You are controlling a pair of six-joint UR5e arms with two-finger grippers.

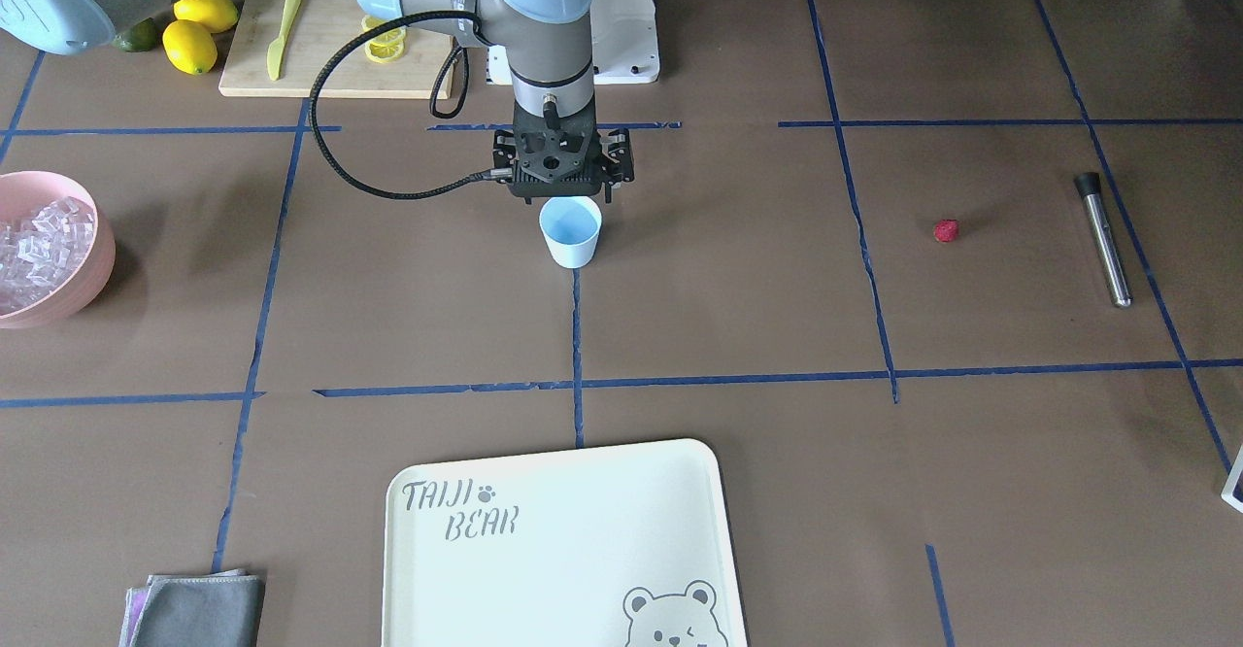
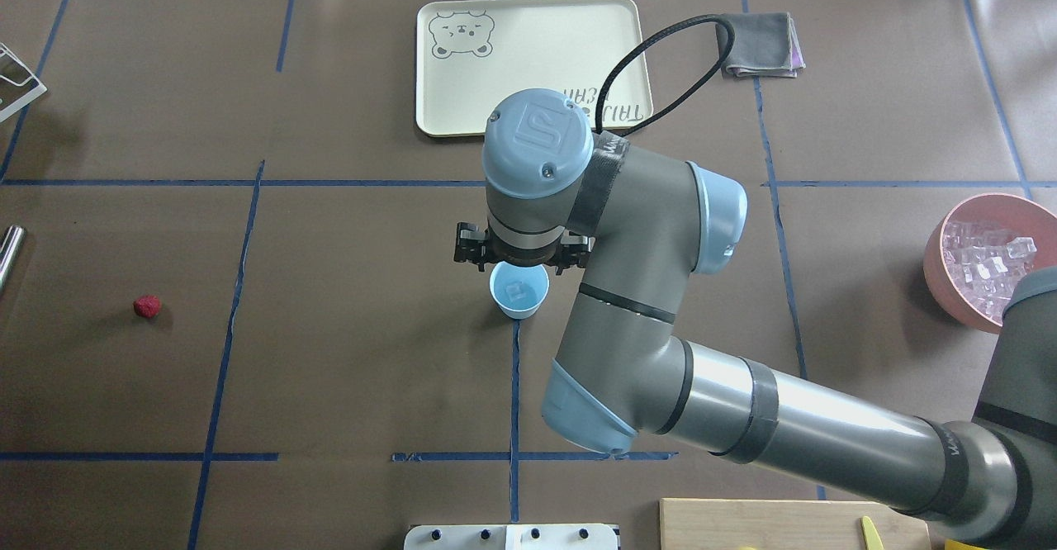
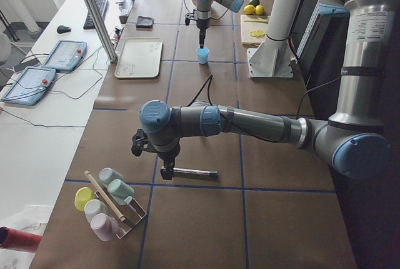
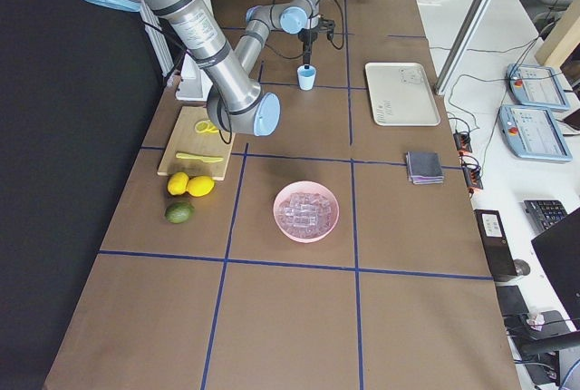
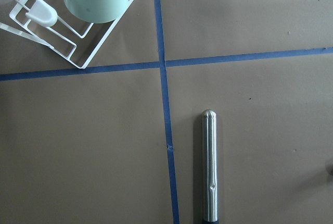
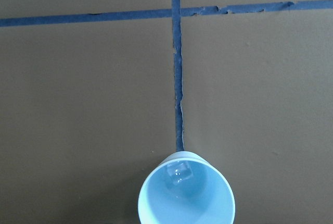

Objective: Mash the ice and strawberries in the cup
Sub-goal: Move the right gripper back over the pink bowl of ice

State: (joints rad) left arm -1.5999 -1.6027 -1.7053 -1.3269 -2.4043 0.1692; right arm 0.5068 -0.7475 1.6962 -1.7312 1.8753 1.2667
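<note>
The pale blue cup [image 1: 571, 231] stands upright at the table's middle, with one clear ice cube [image 6: 179, 173] inside it [image 2: 519, 290]. My right gripper [image 1: 563, 176] hangs straight above the cup, its linkages spread wide and open, holding nothing. More ice [image 2: 983, 265] fills the pink bowl [image 1: 92, 258]. A single dark red strawberry [image 1: 946, 230] lies on the table far to my left side [image 2: 147, 306]. Only the exterior left view shows my left gripper [image 3: 165, 170], above the steel muddler [image 5: 209, 166]; I cannot tell whether it is open or shut.
The white bear tray [image 1: 563, 550] sits on the operators' side, with a grey cloth [image 1: 194, 608] beside it. A cutting board [image 1: 330, 54] with lemons [image 1: 194, 30] is near my base. A wire rack of cups [image 3: 109, 203] stands at the table's left end.
</note>
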